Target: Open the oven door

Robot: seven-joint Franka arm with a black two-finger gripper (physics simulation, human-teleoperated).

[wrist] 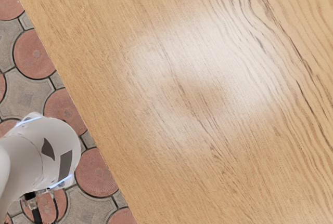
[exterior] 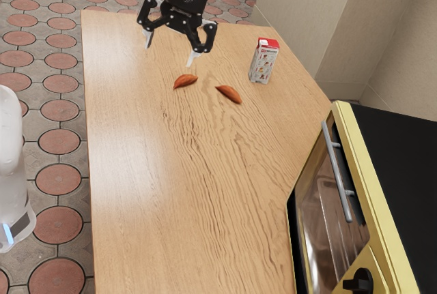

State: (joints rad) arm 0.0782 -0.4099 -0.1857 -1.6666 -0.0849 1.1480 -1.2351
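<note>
My gripper point(exterior: 168, 54) hangs above the far part of the table in the exterior view, its two fingers spread wide with nothing between them. The yellow oven point(exterior: 354, 154) stands at the exterior view's lower right, well away from the gripper. Its door point(exterior: 329, 195) has a glass pane and faces the table's middle; it looks closed. A grey bar handle point(exterior: 336, 171) runs along the door's upper edge, untouched.
Two orange-brown pieces point(exterior: 186, 81) point(exterior: 229, 94) lie on the wooden table point(exterior: 150, 171) near the gripper. A red-and-white carton point(exterior: 264, 61) stands beyond them. A black knob point(exterior: 358, 281) is on the oven's front. In the wrist view, the arm's base point(wrist: 47, 148) stands beside the table edge.
</note>
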